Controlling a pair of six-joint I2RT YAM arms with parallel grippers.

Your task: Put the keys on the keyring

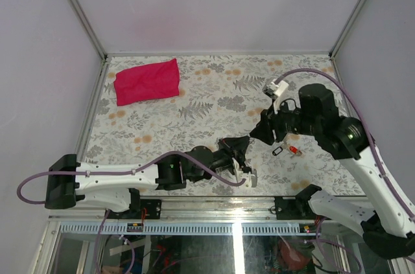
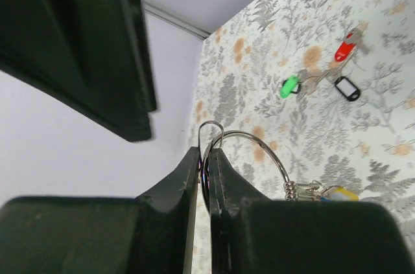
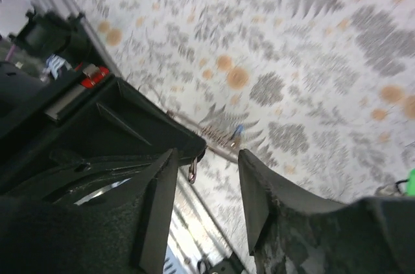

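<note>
My left gripper (image 2: 206, 152) is shut on the keyring (image 2: 262, 146), a thin silver wire loop that stands up between its pads. A yellow and blue key tag (image 2: 342, 193) hangs from the ring by a small beaded link. On the patterned table lie a green key (image 2: 290, 86), a red key (image 2: 345, 47) and a black tag (image 2: 347, 88), all apart from the ring. In the top view the red key (image 1: 296, 151) and black tag (image 1: 277, 151) lie just right of both grippers. My right gripper (image 3: 207, 154) is open right beside the left gripper (image 1: 243, 148), with nothing between its fingers.
A red cloth pouch (image 1: 148, 81) lies at the back left of the table. White walls with metal posts close in the table on three sides. A metal rail (image 1: 227, 199) runs along the near edge, close under the grippers.
</note>
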